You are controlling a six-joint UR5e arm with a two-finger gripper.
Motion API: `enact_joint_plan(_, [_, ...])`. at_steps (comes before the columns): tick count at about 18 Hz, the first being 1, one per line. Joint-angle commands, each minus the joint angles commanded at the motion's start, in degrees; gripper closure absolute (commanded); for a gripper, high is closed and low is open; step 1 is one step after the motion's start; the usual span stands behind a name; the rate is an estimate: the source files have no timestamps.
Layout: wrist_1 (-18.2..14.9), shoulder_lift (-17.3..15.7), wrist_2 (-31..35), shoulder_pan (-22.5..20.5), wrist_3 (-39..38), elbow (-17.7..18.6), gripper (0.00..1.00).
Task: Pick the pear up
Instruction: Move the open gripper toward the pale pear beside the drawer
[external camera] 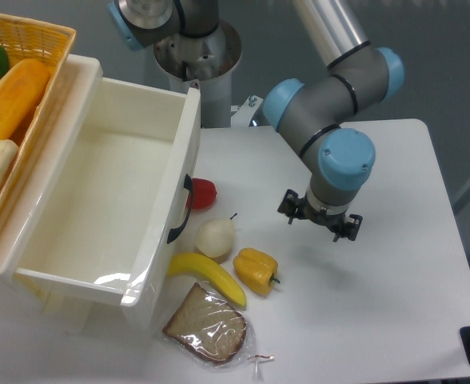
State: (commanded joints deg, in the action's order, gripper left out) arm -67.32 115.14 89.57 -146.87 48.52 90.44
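Your desk (395, 320) is a white top that fills the lower right of the view, with its right edge and far right corner bare. Next in bulk is the white bin (99, 200), an open box with a dark handle on its right wall, overhanging the desk's left edge. Left of it, at the far left corner, you have a yellow wicker basket (35, 36) holding an orange loaf-shaped item and something green.

The arm (331, 104) reaches in from the far edge, grey with blue joint caps, and bends down over the middle of the desk. Its pincer (321, 222) points down above bare tabletop, well right of the food. You are looking at it from above, and the fingers are apart; nothing is seen in them.

The wrapped slice of bread (207, 326) lies near the front edge. The banana (211, 276) lies just beyond it, against the bin's front corner. The pear (216, 237) sits just right of the bin's handle, pale cream with its thin stem pointing up and right, near the banana's back. The yellow pepper (256, 270) sits beside the banana's tip, just right of and nearer than the pear. The small red fruit (203, 194) rests against the bin wall, just beyond the pear.
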Motion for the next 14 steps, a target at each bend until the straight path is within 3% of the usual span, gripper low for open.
enact_joint_plan(9, [-0.79,1.23,-1.51,2.55,6.41,5.09,0.0])
enact_joint_plan(14, [-7.55,1.05,-2.03,2.73,13.27,5.02,0.04])
